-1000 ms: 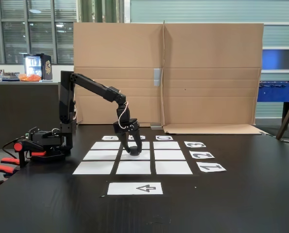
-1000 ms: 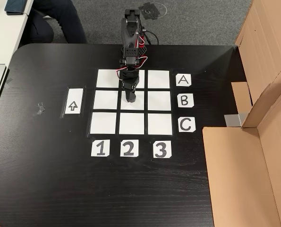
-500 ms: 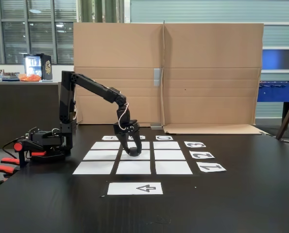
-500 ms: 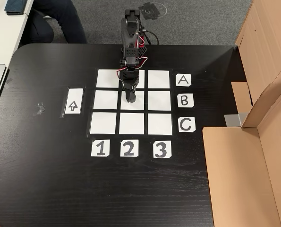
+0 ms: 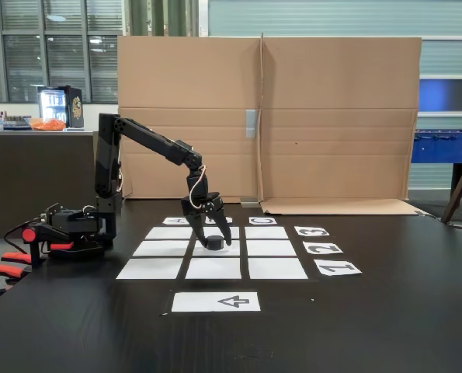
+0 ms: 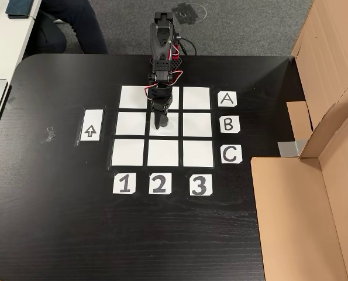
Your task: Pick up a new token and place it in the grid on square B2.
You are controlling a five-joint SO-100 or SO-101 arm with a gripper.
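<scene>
One fixed view looks low across the table (image 5: 386, 311) from its near edge; another looks steeply down; both share the grid (image 6: 131, 152).

Black wood-grain tabletop (image 5: 386, 311) with rounded corner, tall folded cardboard screen (image 5: 331, 124) standing along its far edge, flat cardboard panels (image 6: 314, 193) at right in the other fixed view. Behind: windows with blinds (image 5: 48, 47), dark counter (image 5: 29, 179) holding a lit display, blue foosball table (image 5: 445, 146). Grey carpet floor (image 6: 244, 26), person's dark trouser legs (image 6: 74, 23) by a white desk
</scene>
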